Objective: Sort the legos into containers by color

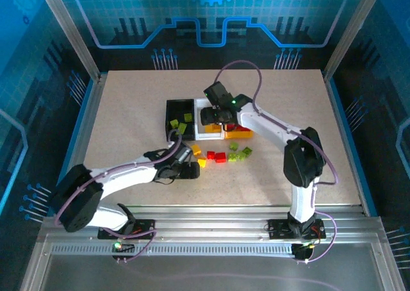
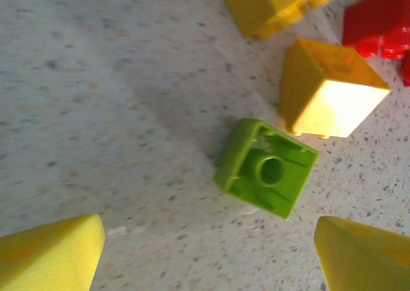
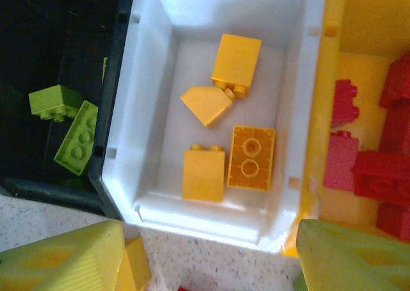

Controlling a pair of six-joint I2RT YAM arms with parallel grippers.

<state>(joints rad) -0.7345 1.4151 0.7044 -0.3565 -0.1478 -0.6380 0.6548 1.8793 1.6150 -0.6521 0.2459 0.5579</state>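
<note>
Left gripper (image 2: 208, 243) spread wide, empty, straddling upturned lime-green plastic brick (image 2: 266, 168) on speckled tabletop (image 2: 96, 79), right gripper (image 3: 210, 243) released over white rectangular plastic bin (image 3: 150, 60) of yellow-orange bricks (image 3: 251, 156)

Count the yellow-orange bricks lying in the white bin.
4 bricks in the white bin: one uppermost, a sloped one just below, one lower left, one lower right. None looks hidden.

- Overhead, we find the right arm (image 1: 269, 125) covering much of the white bin (image 1: 208, 134).
- Right of the white bin, we see red legos (image 3: 378, 175) cut by the frame edge.
- Left of it, the black bin (image 3: 51, 191) has lime-green bricks inside.
</note>
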